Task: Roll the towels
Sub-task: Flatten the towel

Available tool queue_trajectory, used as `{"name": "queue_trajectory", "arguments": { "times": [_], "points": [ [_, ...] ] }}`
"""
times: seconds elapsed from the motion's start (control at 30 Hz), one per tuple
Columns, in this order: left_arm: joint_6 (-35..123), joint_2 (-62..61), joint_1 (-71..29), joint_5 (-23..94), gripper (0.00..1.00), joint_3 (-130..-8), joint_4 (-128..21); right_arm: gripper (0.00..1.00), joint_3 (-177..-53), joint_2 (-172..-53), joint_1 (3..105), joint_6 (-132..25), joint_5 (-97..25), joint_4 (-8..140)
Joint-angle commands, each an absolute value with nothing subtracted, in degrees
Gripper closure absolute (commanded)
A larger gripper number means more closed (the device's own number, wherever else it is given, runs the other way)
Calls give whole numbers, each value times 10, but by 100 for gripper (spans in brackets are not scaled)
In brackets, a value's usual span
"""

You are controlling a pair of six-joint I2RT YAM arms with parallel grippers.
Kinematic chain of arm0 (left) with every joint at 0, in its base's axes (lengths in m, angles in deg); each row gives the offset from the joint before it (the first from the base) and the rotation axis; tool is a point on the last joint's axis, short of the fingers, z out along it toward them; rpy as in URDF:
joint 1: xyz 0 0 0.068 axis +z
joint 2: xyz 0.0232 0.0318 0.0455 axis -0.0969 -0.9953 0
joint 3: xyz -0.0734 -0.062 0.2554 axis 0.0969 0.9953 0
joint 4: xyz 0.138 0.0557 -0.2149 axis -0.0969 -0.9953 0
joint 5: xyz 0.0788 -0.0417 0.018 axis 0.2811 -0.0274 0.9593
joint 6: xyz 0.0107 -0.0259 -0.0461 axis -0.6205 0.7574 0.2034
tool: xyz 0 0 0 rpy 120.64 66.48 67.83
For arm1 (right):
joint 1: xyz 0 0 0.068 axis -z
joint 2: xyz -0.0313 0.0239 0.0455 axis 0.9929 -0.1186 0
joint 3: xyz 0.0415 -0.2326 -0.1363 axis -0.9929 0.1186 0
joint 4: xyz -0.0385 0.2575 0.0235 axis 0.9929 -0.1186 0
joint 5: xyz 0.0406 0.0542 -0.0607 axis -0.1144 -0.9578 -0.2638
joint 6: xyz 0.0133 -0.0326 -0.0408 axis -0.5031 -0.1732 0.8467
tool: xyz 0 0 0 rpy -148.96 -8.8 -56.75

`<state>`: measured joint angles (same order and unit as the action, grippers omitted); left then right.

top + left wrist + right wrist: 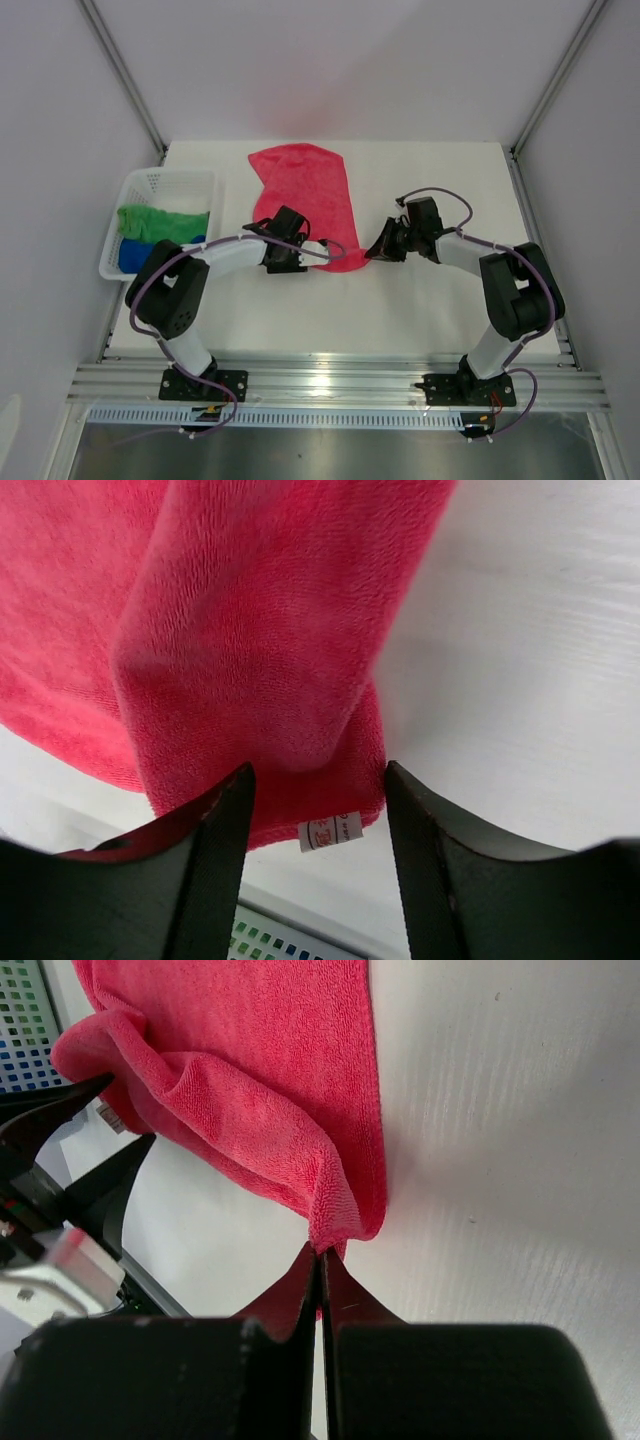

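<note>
A pink-red towel lies partly folded over in the middle of the table. My left gripper stands open at its near left edge. In the left wrist view the towel's bunched fold and a white label sit between the spread fingertips of that gripper, unclamped. My right gripper is shut on the towel's near right corner; the right wrist view shows the cloth pinched at the tips of the gripper. A green towel and a blue towel lie in the basket.
The white mesh basket stands at the table's left edge, also visible in the right wrist view as the basket beyond the left fingers. Metal frame posts rise at the back corners, and a rail runs along the near edge.
</note>
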<state>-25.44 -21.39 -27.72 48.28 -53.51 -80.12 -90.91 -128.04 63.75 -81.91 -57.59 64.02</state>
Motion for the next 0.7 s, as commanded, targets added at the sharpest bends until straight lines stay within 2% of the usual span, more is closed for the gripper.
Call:
{"name": "queue_trajectory", "arguments": {
  "times": [0.0,0.2,0.4,0.47,0.6,0.67],
  "points": [
    [-258,-231,-266,493,43,-557,-816,100,-910,-1254,634,-814,-567,649],
    [-255,-231,-264,482,45,-553,-859,100,-911,-1252,639,-809,-565,643],
    [-254,-238,-263,471,39,-561,-898,100,-910,-1248,646,-804,-561,636],
    [-250,-251,-259,481,42,-570,-900,100,-908,-1246,647,-803,-563,638],
    [-235,-274,-249,486,70,-614,-917,100,-901,-1238,650,-802,-560,636],
    [-222,-274,-245,468,99,-620,-918,100,-898,-1231,651,-802,-559,636]
  ]
}}
